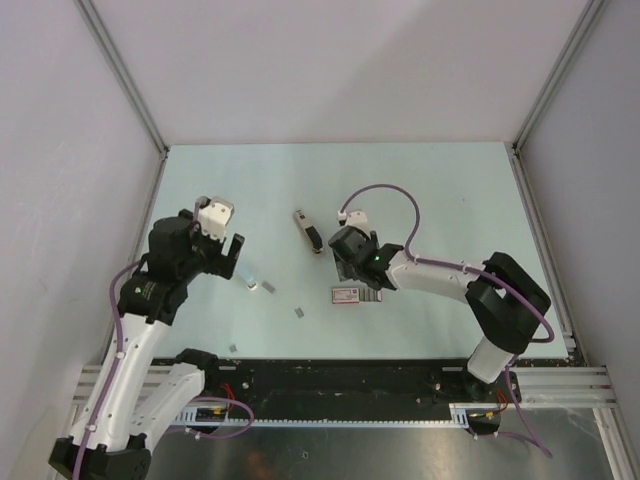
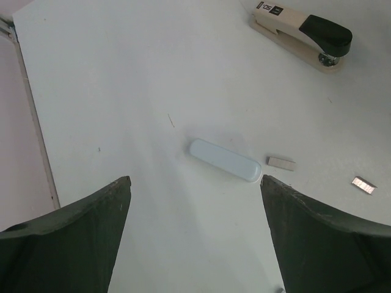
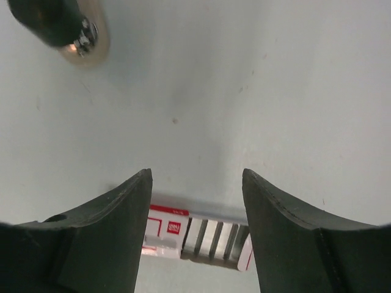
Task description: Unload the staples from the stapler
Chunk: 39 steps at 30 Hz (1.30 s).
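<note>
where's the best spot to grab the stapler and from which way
Judging from the top view, take the stapler at mid-body, across its narrow width, coming straight down from above. It sits flat on its base, closed, long and slim, so both long sides are exposed for the fingers. The right claw looks nearest and is open.

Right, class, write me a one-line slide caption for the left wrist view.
Open left gripper over a pale oblong piece and two staple strips, with the stapler lying beyond.
</note>
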Each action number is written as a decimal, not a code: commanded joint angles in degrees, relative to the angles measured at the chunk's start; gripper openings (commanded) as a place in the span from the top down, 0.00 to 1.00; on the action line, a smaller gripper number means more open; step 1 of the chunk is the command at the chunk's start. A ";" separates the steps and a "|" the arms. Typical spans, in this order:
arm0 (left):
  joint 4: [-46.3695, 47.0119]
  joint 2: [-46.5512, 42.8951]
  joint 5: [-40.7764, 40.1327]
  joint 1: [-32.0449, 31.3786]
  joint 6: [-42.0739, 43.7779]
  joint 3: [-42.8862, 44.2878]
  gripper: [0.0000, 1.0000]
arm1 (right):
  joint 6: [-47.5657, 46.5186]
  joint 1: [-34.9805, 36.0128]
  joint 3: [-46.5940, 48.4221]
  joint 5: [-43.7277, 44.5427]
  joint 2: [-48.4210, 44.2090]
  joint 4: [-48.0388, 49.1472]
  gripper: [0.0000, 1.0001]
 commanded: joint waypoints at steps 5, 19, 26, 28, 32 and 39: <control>-0.66 3.06 0.52 1.82 0.59 0.75 0.06 | -3.61 8.54 0.21 1.94 -4.92 7.72 0.36; 0.83 7.94 6.12 13.53 0.11 3.58 0.01 | -17.59 11.45 14.94 -18.88 11.84 14.86 0.40; 0.76 10.50 7.58 15.52 1.28 4.98 0.01 | -20.04 11.98 25.52 -23.04 21.28 10.54 0.38; 0.72 10.54 7.63 15.65 1.55 5.19 0.00 | -20.60 12.27 27.82 -23.30 23.31 9.26 0.38; 0.71 10.29 7.05 15.78 2.14 5.21 0.01 | -21.10 12.52 30.30 -23.03 26.12 7.96 0.39; 0.72 9.35 7.18 16.00 2.78 4.97 0.01 | -21.52 12.86 30.99 -21.48 28.31 6.65 0.39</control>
